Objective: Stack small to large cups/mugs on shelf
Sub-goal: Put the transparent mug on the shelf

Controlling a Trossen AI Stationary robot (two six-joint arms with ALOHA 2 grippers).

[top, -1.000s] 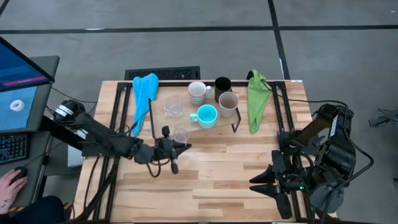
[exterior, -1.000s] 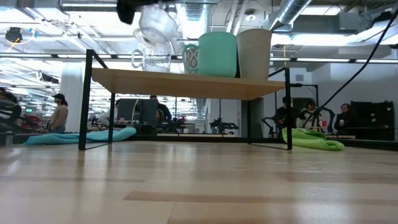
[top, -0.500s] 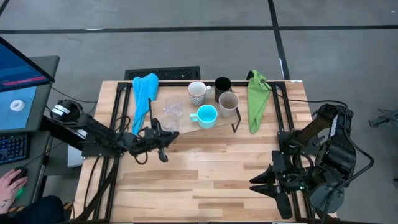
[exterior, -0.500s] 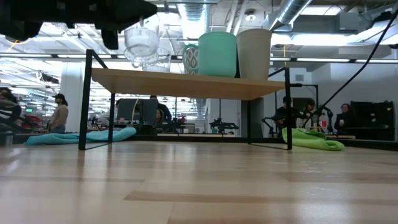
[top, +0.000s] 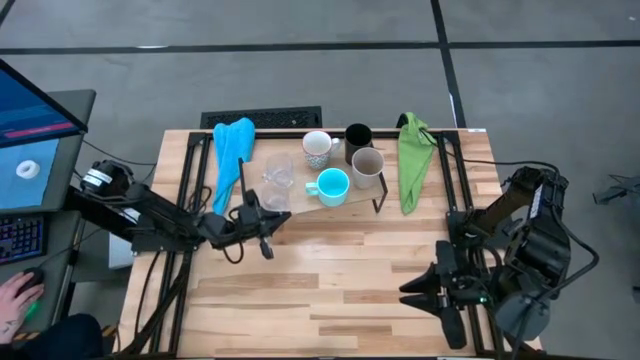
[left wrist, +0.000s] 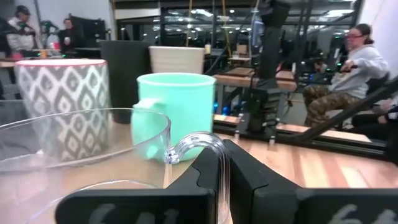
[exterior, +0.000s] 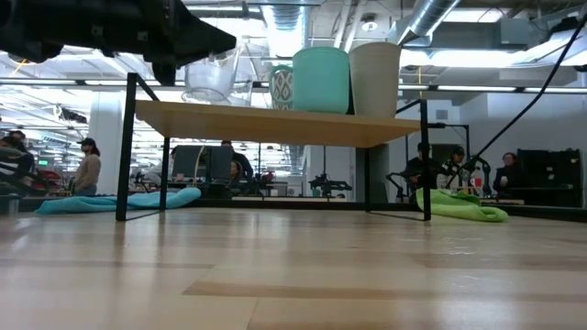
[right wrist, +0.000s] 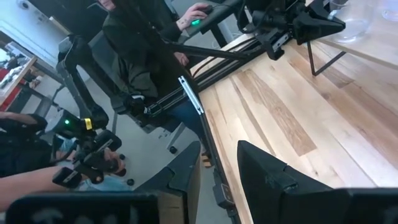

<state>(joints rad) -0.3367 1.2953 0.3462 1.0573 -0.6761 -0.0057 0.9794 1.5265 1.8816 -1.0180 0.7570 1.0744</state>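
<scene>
Right now your left gripper (top: 266, 221) sits at the shelf's (top: 300, 192) front left corner, its fingers (left wrist: 205, 180) pinched on the curved handle of a clear glass (left wrist: 81, 162), so that is the cup you are carrying. Seen level from the table, the held glass (exterior: 209, 81) looks to hover at or just above the board's left end (whether its base touches the wood I cannot tell).

The relation to watch is what lies ahead of the fingers. Looking past them, the turquoise mug (left wrist: 175, 112) stands closest, with the patterned white mug (left wrist: 62, 106), the black cup (left wrist: 124, 74) and the beige-grey mug (left wrist: 177, 59) farther back. From above, those four cluster on the shelf's right half: turquoise mug (top: 331, 186) in front, beige-grey mug (top: 367, 167) beside it, white mug (top: 318, 147) and black cup (top: 358, 136) behind. The second clear glass (top: 278, 169) stands just beyond your gripper, toward the back.

So the held glass enters from the near left side, handle pointing back at your wrist. I judge the free wood at that left front corner the safest landing spot; pushing farther risks bumping the other glass.

Your right gripper (top: 425, 288) waits open, well apart at the table's near right corner. The left arm is plainly the nearer one.
</scene>
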